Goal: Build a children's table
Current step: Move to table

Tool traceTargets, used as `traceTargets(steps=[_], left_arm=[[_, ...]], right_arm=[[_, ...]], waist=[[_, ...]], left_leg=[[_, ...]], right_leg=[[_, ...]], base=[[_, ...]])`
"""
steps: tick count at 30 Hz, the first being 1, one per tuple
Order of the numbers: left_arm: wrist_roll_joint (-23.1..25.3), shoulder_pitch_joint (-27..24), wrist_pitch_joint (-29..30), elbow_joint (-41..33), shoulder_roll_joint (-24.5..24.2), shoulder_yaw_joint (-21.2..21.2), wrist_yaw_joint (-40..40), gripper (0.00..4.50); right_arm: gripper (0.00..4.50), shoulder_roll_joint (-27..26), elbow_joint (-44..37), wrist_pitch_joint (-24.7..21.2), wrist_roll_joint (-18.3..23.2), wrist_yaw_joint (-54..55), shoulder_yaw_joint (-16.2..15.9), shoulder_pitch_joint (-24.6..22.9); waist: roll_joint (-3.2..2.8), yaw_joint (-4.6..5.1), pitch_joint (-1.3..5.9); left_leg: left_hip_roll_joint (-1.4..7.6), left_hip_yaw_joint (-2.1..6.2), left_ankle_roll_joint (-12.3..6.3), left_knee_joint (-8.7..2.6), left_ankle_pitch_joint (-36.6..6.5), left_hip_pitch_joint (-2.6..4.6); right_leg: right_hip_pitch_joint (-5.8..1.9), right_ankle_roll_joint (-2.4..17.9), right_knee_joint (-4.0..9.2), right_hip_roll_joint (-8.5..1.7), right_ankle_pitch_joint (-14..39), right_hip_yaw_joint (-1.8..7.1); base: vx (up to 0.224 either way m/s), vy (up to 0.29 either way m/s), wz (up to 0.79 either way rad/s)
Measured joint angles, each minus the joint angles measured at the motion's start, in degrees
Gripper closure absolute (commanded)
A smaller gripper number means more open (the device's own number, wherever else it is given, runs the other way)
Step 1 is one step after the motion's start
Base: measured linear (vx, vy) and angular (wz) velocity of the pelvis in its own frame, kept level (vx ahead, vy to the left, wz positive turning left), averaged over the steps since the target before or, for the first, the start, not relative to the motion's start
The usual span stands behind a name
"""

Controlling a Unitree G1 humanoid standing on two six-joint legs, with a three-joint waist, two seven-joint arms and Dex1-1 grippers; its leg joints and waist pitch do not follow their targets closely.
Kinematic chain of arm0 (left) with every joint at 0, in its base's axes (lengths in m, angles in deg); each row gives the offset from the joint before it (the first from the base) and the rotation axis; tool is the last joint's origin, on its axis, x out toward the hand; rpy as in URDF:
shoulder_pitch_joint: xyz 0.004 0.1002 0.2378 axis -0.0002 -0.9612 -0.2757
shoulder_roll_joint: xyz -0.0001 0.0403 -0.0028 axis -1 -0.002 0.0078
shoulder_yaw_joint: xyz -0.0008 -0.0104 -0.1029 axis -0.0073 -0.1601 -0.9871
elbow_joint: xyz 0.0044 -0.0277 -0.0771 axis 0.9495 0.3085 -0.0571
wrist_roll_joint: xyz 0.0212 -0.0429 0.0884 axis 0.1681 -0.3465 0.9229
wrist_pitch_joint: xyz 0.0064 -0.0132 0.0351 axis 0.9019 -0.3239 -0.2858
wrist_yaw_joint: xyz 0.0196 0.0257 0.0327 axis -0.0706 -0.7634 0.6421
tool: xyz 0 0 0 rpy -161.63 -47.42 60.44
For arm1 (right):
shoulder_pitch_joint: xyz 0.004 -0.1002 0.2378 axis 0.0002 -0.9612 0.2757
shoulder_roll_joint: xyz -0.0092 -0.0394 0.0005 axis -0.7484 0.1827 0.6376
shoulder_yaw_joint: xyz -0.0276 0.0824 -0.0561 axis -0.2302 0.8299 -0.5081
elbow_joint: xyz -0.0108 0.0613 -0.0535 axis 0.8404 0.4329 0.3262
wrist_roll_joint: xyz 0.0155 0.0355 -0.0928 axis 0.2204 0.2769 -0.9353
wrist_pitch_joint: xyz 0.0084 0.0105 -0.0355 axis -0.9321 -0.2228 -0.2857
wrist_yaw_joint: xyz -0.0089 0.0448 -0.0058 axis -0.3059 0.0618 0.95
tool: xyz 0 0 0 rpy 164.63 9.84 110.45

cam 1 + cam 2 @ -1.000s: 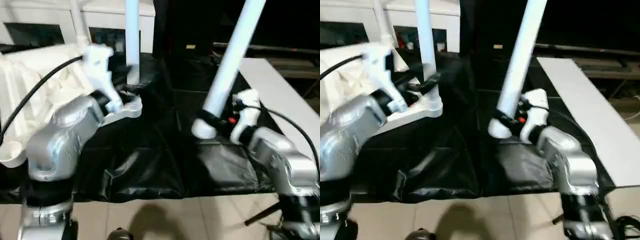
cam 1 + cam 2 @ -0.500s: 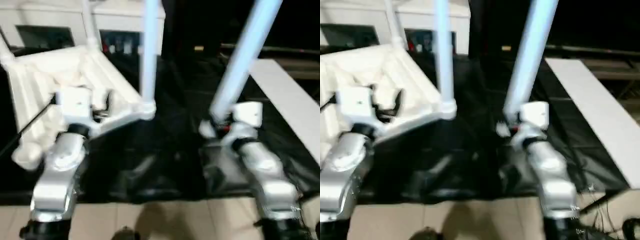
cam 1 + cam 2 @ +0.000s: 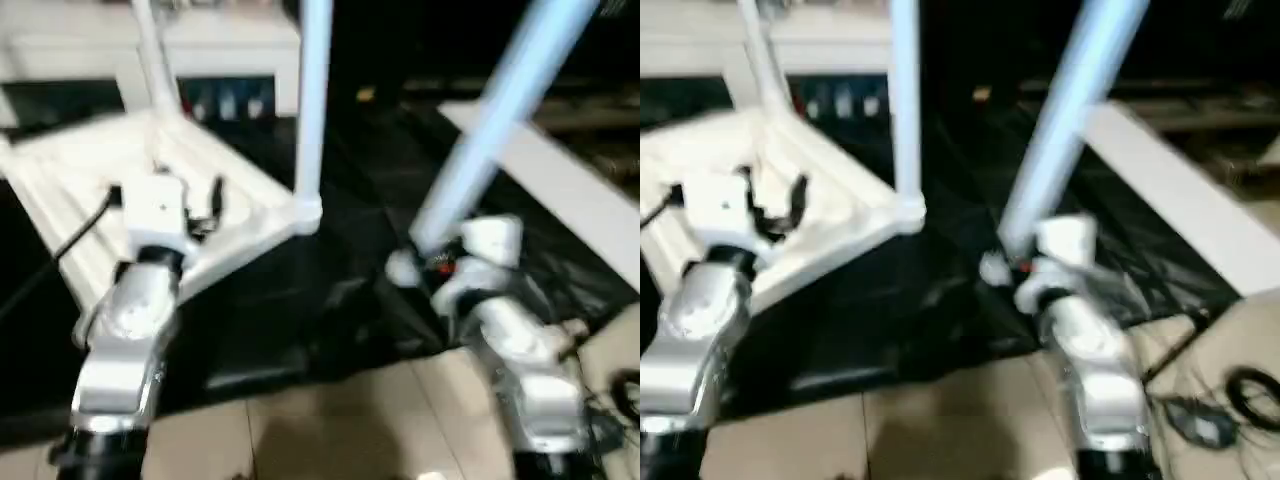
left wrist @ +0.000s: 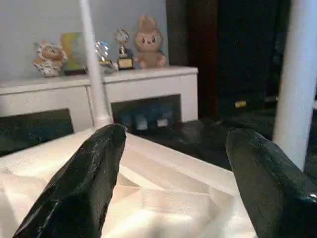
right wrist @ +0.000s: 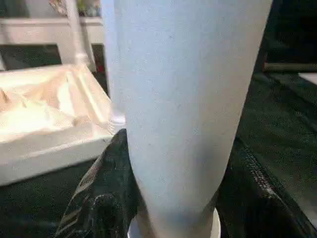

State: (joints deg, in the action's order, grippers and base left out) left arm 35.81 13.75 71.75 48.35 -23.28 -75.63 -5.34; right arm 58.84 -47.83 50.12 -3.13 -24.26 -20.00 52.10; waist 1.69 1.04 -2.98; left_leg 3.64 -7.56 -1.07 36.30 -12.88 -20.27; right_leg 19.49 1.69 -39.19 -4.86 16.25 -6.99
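Three legs stand fitted so far, as far as the views show; the rest of the assembly remains open.

Nearest, the right gripper [image 5: 171,218] is clamped around a loose leg [image 3: 500,130] close to its thick end. Both black fingers [image 5: 94,198] press against the leg's sides. The leg slants up and away over the black sheet [image 3: 340,330] and touches nothing else. It is well apart from the top.

Beside it, the left gripper [image 3: 165,205] rests over the ribbed underside of the top [image 3: 80,190]. Its fingers [image 4: 81,183] stand spread, with nothing between them. The top lies upside down on the sheet, tilted, with one corner pointing toward the right arm.

At that near corner, a fitted leg [image 3: 313,100] rises upright from its socket. At a farther corner, a thin-looking second leg [image 3: 155,60] also stands upright.

Farther right, a long white board [image 3: 560,190] lies flat. Behind everything stands a white cabinet [image 4: 143,84] with small figures on top.

Judgement of progress: mostly done. The held leg must still be brought to an empty socket and seated. The fourth leg is the held one. Whether the standing legs are fully tightened cannot be told.
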Motion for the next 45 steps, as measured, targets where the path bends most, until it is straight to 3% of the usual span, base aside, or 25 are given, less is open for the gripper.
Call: traceTargets(steps=[1,2,3,4,6,7,8,9,10,11,13,15,18,19,21,23,24,25,27,34,37,39,41,42,45], left_arm=[[0.02,0.24,-0.32,0.37,0.75,0.45,0.01,0.83],[0.0,0.21,-0.52,0.32,1.28,1.35,0.07,0.83],[0.02,0.03,-0.72,0.38,1.31,1.61,0.09,0.83],[0.05,-0.16,-0.83,0.44,1.27,1.5,0.07,0.83],[0.09,-0.12,-1.4,0.43,1.36,1.46,0.06,0.83],[0.53,-0.04,-1.47,0.46,1.23,1.28,-0.12,0.83],[0.75,-0.28,-1.43,0.56,1.23,1.11,-0.29,0.83],[1.27,-1.22,-1.41,0.74,0.84,0.36,-0.68,0.83],[2.38,-1.35,-1.41,1.23,0.68,0.14,-1.2,0.83],[3.09,-1.33,-1.56,1.19,0.68,0.13,-1.61,0.83],[3.42,-1.31,-1.72,1.18,1.13,0.07,-2.49,0.83],[3.44,-1.44,-1.68,1.37,1.64,0.26,-2.76,0.83],[3.79,-1.15,-1.66,1.29,1.68,0.2,-3.23,0.83],[4.02,-1.1,-1.62,1.27,1.76,0.19,-3.38,0.83],[4.59,-1.32,-1.53,1.34,2.02,0.06,-3.45,0.83],[4.97,-1.49,-1.47,1.22,2.58,0.08,-3.52,0.83],[4.95,-1.39,-1.34,1.14,2.81,0.06,-3.52,0.83],[4.84,-1.14,-1.21,1.09,2.98,0.26,-3.48,0.83],[4.21,-0.71,-1.0,1.8,2.99,0.29,-3.07,0.83],[2.63,0.23,-1.47,2.0,3.09,0.3,-0.38,0.83],[2.52,-0.16,-1.48,2.0,2.99,-0.18,-0.04,0.83],[2.44,-0.16,-1.55,1.94,2.59,-0.33,0.01,0.83],[2.43,-0.16,-1.63,1.93,2.56,-0.17,0.13,0.83],[2.34,0.04,-1.72,1.94,3.03,0.61,0.46,0.83],[2.24,-0.22,-1.97,1.95,3.67,2.39,1.45,0.83]], right_arm=[[2.64,0.79,-0.34,0.15,0.17,-0.13,0.69,0.09],[2.64,1.04,-0.15,0.1,0.17,-0.09,1.14,0.03],[2.64,1.24,0.3,0.06,0.16,-0.11,1.54,0.03],[2.64,1.21,0.48,0.02,0.16,-0.15,1.72,-0.17],[2.64,1.44,0.47,0.05,0.13,-0.25,1.78,-0.14],[2.64,1.52,0.66,0.12,-0.02,-0.25,1.68,0.02],[2.64,1.23,0.76,0.12,-0.05,-0.25,1.47,0.06],[2.64,0.88,1.07,0.01,-0.12,-0.44,-0.09,0.64],[2.64,0.71,1.04,0.02,-0.17,-0.76,-1.24,0.8],[2.64,1.06,1.03,0.02,-0.34,-0.86,-1.69,1.07],[2.64,1.95,1.04,0.18,-1.19,-1.35,-1.78,2.4],[2.64,2.06,1.25,0.32,-1.34,-1.41,-1.74,2.77],[2.64,1.62,2.69,0.32,-1.36,-1.35,-1.79,2.63],[2.64,1.64,2.73,0.33,-1.35,-1.24,-1.61,2.72],[2.64,1.73,3.0,0.64,-1.25,-1.24,-1.55,2.9],[2.64,1.88,3.49,0.8,-0.65,-1.09,-0.71,2.93],[2.64,2.03,3.45,0.95,-0.58,-0.91,-0.1,2.88],[2.64,2.43,3.32,1.22,-0.57,-0.67,0.58,2.93],[2.64,2.5,3.36,1.35,-0.58,-0.62,1.62,2.45],[2.64,1.31,3.39,1.29,1.42,-0.49,1.96,2.4],[2.64,1.04,3.32,1.26,1.44,-0.67,1.66,2.43],[2.64,1.07,3.29,1.3,1.42,-0.7,1.66,2.44],[2.64,1.25,3.29,1.33,1.37,-0.72,1.73,2.38],[2.64,2.21,3.29,1.5,1.22,-0.7,2.13,2.08],[2.64,3.0,3.3,1.69,1.16,-0.62,3.53,2.07]], waist=[[0.23,-0.84,0.08],[-0.13,-1.56,0.19],[-0.46,-2.4,0.25],[-0.31,-2.99,0.24],[-1.33,-3.22,0.48],[-1.94,-3.01,0.43],[-1.94,-2.72,0.24],[-1.76,-2.59,0.19],[-2.39,-2.46,-0.19],[-2.28,-2.86,-0.11],[-1.43,-3.55,0.17],[-1.19,-4.08,0.09],[-1.19,-5.43,0.09],[-0.53,-6.37,0.45],[-0.01,-7.16,0.46],[-0.02,-9.21,0.13],[-0.22,-9.35,0.03],[-0.66,-9.48,-0.03],[-0.89,-8.59,-0.45],[-0.83,-6.76,-0.43],[-0.63,-6.62,-1.07],[-0.51,-6.08,-1.05],[-0.18,-5.26,-1.0],[-0.3,-4.4,-0.75],[-0.37,-3.98,-0.63]], left_leg=[[-0.81,-0.7,-0.27,0.03,-0.5,-0.56],[-0.97,0.79,0.64,3.31,-1.53,-1.97],[-0.85,3.56,1.67,9.0,-2.18,-3.5],[-0.1,5.1,2.11,11.1,-2.07,-3.61],[4.56,5.76,2.09,4.48,-2.03,-2.16],[5.58,4.25,5.38,3.2,-0.75,-1.9],[4.91,4.01,4.45,2.82,-0.51,-1.91],[3.72,4.03,2.83,1.92,0.1,-1.85],[1.83,5.95,1.51,1.45,0.77,-2.04],[0.97,6.48,0.94,1.33,1.1,-2.39],[-2.34,7.18,0.11,1.19,2.18,-4.09],[-5.09,8.19,-0.07,0.39,3.28,-4.73],[-7.33,10.61,-0.01,-1.6,3.38,-5.61],[-8.02,11.46,0.5,-2.91,3.7,-6.28],[-8.09,11.97,1.51,-4.17,3.15,-6.75],[-3.14,7.18,2.61,4.6,-0.62,-5.96],[-1.03,6.72,2.64,5.75,-0.61,-4.25],[1.18,6.57,3.31,4.66,-1.68,-2.05],[3.98,3.64,4.41,2.15,-1.95,-1.04],[4.18,0.06,3.3,-0.33,-0.06,-0.73],[5.43,-4.35,3.35,-1.67,-0.41,2.93],[5.73,-5.27,3.64,-1.97,-1.2,4.43],[5.62,-4.83,3.99,-1.96,-1.79,4.52],[5.43,-2.9,4.17,-2.11,-1.99,4.14],[5.04,-0.74,3.53,-1.61,-2.23,3.05]], right_leg=[[0.13,-1.7,0.18,-0.46,-0.5,1.62],[0.73,-2.39,0.44,-1.37,-1.12,1.91],[1.11,-3.09,0.4,-2.15,-1.62,2.15],[1.3,-3.68,0.52,-3.17,-2.09,2.29],[1.4,-4.57,1.94,-3.9,-3.63,1.74],[1.43,-4.63,2.49,-4.1,-3.95,2.07],[1.63,-4.22,3.08,-3.9,-3.83,3.01],[2.35,-0.16,0.53,-3.44,-1.31,3.02],[2.47,0.43,-3.03,-1.34,0.13,2.1],[2.35,0.48,-4.45,0.86,0.58,1.72],[2.05,1.01,-2.96,4.73,0.8,1.92],[2.21,3.41,-3.34,5.55,2.18,3.37],[2.0,6.86,-5.33,5.35,4.21,5.17],[1.72,7.28,-4.35,5.18,5.01,5.98],[1.39,5.39,-2.17,4.9,3.94,5.39],[-0.42,1.28,-0.81,4.67,2.1,4.5],[-0.45,0.79,-0.82,4.77,2.05,4.32],[-0.33,0.21,-0.82,5.0,2.0,4.24],[0.47,0.09,0.37,4.62,0.83,4.59],[0.19,-0.96,2.05,2.71,-1.13,4.63],[-0.37,-1.37,2.4,2.8,-0.78,6.37],[-0.53,-1.27,2.31,1.93,-0.48,5.91],[-1.08,-1.51,2.51,1.15,-0.61,4.92],[-1.4,-2.4,4.09,1.44,-1.42,3.96],[-1.42,-2.16,4.78,1.9,-1.76,3.44]], base=[[-0.093,0.171,-0.04],[-0.077,0.22,-0.13],[-0.077,0.22,-0.13],[-0.066,0.265,-0.31],[-0.073,0.272,-0.1],[-0.074,0.278,0.17],[-0.07,0.292,0.13],[-0.07,0.292,0.13],[-0.068,0.29,0.27],[-0.072,0.215,0.52],[-0.081,0.184,0.55],[-0.105,0.122,0.73],[-0.102,0.044,0.79],[-0.088,-0.064,0.77],[-0.108,-0.119,0.68],[-0.089,-0.053,0.26],[-0.063,-0.028,0.09],[0.0,0.0,0.0],[-0.122,0.034,0.22],[-0.028,0.019,0.04],[-0.008,0.024,-0.36],[0.044,0.043,-0.72],[0.067,0.032,-0.64],[0.074,0.016,-0.48],[0.095,-0.009,-0.13]])
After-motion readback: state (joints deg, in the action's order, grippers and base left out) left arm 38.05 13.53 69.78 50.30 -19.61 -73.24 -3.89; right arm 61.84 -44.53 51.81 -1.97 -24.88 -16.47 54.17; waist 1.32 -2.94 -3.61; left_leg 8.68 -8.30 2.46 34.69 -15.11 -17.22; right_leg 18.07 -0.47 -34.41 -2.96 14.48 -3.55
